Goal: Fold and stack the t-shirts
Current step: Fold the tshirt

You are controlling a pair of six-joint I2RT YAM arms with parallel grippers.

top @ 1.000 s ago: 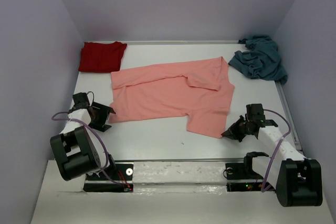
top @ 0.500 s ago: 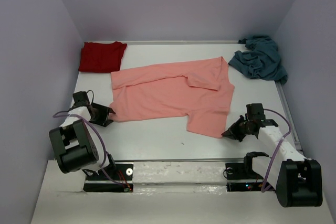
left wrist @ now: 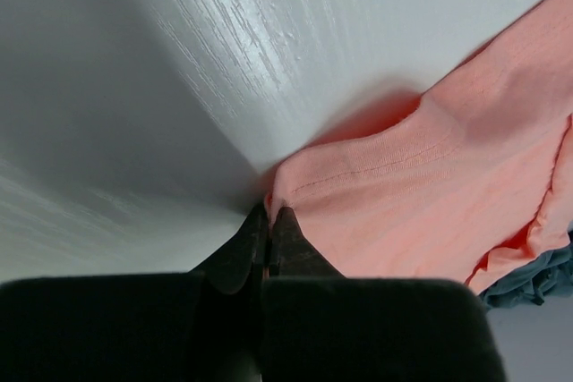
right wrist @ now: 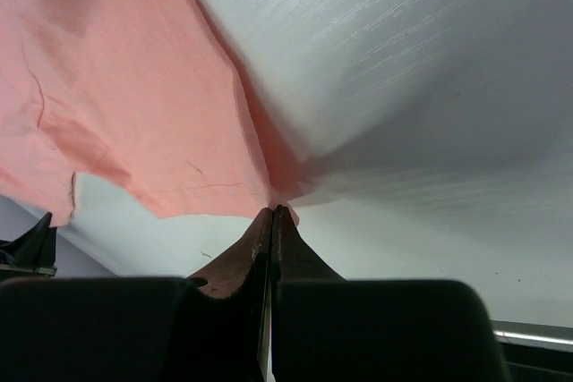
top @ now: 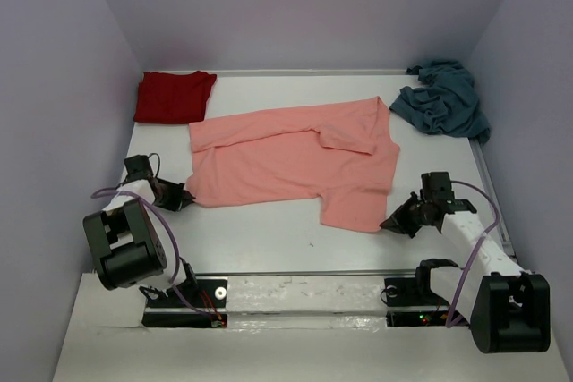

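The salmon-pink t-shirt (top: pixel 295 163) lies spread over the middle of the table (top: pixel 260 243), with a sleeve flap folded onto it toward its far right. The left gripper (top: pixel 182 195) is pinched together on the shirt's near-left corner (the wrist view shows the hem bunched right at the fingertips (left wrist: pixel 295 252)). The right gripper (top: pixel 389 224) is likewise clamped on the near-right corner, low against the table. Bare tabletop runs along the near edge between the two arms. The dark red t-shirt (top: pixel 173 96) sits folded in the far-left corner, just beside the pink shirt's far-left edge. The teal-blue t-shirt (top: pixel 443 100) lies crumpled in the far-right corner against the wall, near the pink shirt's far-right tip.
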